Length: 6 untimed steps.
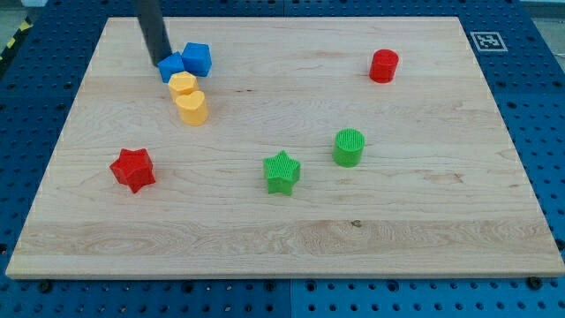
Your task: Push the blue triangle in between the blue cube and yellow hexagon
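Note:
My tip (pixel 160 61) rests at the view's upper left, touching the left side of the blue triangle (pixel 171 67). The blue cube (pixel 198 58) sits just right of the triangle and touches it. A yellow hexagon (pixel 183 85) lies directly below the triangle, close against it. A second yellow block (pixel 192 108) sits just below the hexagon, touching it. The rod rises up and to the left out of the view's top.
A red star (pixel 132 169) lies at the left. A green star (pixel 282 171) and a green cylinder (pixel 349 147) sit near the middle. A red cylinder (pixel 384 65) is at the upper right. The wooden board (pixel 291 247) ends on blue pegboard.

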Available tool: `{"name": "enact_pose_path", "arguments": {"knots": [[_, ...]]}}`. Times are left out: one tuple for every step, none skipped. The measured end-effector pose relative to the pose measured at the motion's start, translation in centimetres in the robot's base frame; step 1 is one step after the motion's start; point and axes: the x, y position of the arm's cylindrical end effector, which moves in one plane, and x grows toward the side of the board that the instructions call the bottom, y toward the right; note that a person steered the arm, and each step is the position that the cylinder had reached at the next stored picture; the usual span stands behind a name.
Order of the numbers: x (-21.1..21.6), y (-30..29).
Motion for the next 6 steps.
{"name": "enact_pose_path", "arguments": {"knots": [[1.2,-2.0],[1.9,-1.0],[1.9,2.3],[1.9,4.1],[1.9,2.0],[2.3,-3.4]]}}
